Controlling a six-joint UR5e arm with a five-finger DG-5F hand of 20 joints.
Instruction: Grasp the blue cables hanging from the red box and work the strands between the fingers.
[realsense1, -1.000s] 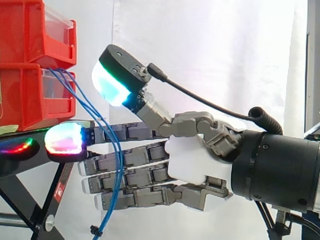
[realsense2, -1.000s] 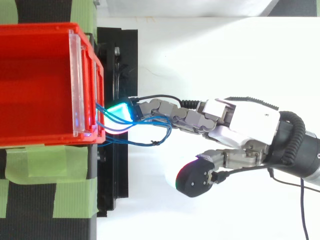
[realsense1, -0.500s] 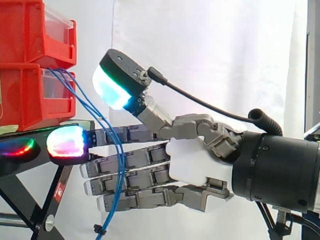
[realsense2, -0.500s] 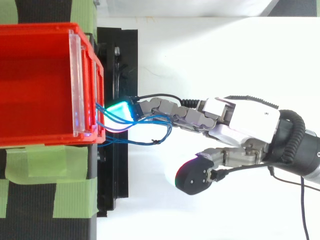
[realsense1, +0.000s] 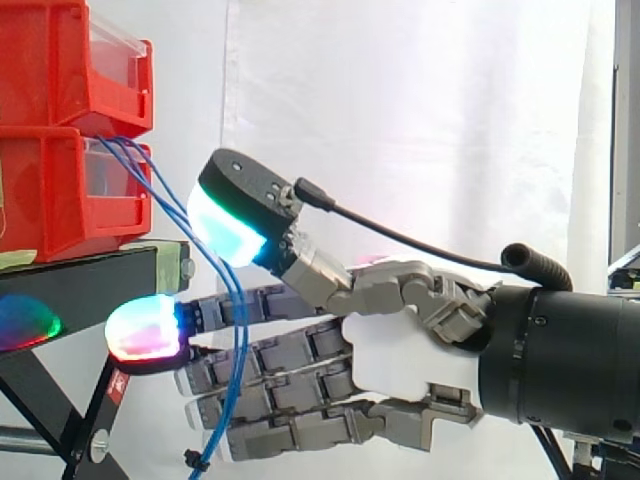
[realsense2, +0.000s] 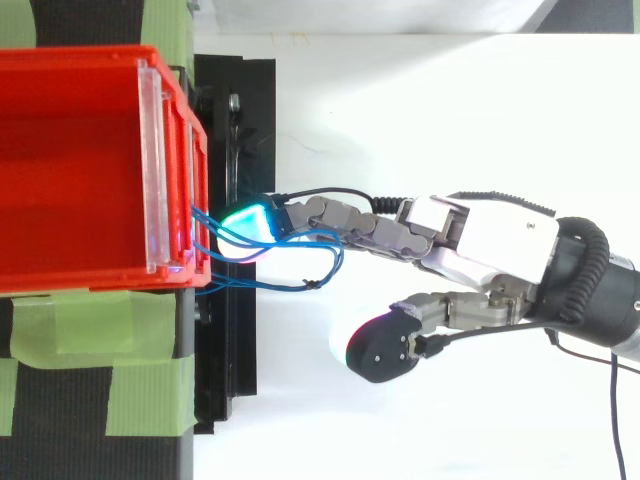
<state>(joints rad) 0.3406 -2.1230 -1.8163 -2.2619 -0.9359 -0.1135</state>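
Two red bins are stacked on a black stand (realsense1: 90, 275), the upper bin (realsense1: 60, 60) on the lower bin (realsense1: 55, 190), each with a clear front panel. From above we look onto the top bin's bare red floor (realsense2: 70, 160). From the side we cannot tell what either bin contains.

The blue cables (realsense1: 237, 335) come out at the lower bin's front lip. They slant down toward the arm, then hang almost straight, so their long axis runs steeply from top to bottom. Their low end, at a small black tie (realsense1: 190, 460), points downward. From above they bow out from the bin in loops (realsense2: 318, 268) toward the arm.

The hand (realsense1: 400, 360) reaches level toward the stand. Its fingers (realsense1: 280, 350) are straight and close together, and its thumb (realsense1: 250, 215) is raised well apart above them. The strands lie across the fingers near the glowing fingertip pad (realsense1: 145, 328). We see nothing curled round them.
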